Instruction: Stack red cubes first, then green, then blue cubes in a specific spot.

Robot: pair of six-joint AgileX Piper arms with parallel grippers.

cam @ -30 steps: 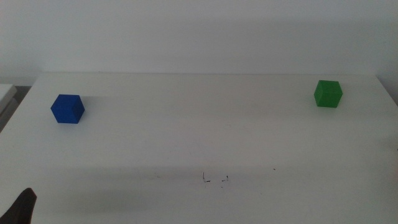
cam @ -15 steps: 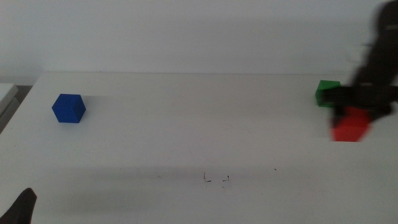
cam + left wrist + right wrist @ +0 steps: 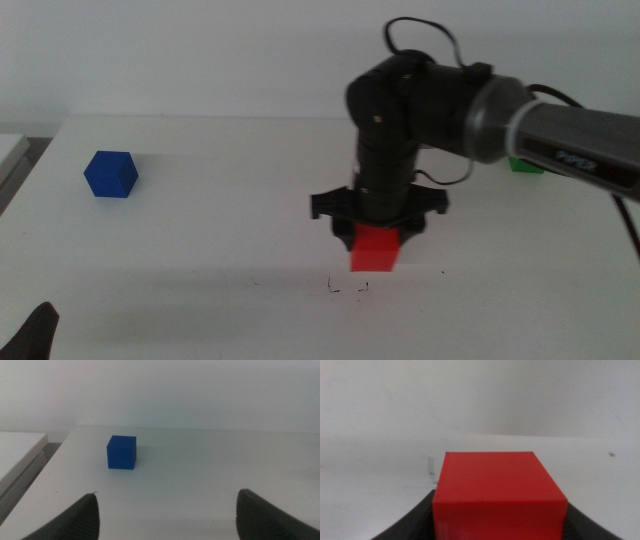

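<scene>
Right gripper clamps the red cube, hanging just above the marked spot. Left gripper waits wide open, facing the blue cube, far left of the spot.

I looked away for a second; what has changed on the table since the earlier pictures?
The right tool, shut on the red cube, has carried it from the table's right edge toward the middle, just above the pen-marked spot. Its arm now hides most of the green cube. The blue cube has not moved, and the left tool waits open at the near left corner.
</scene>
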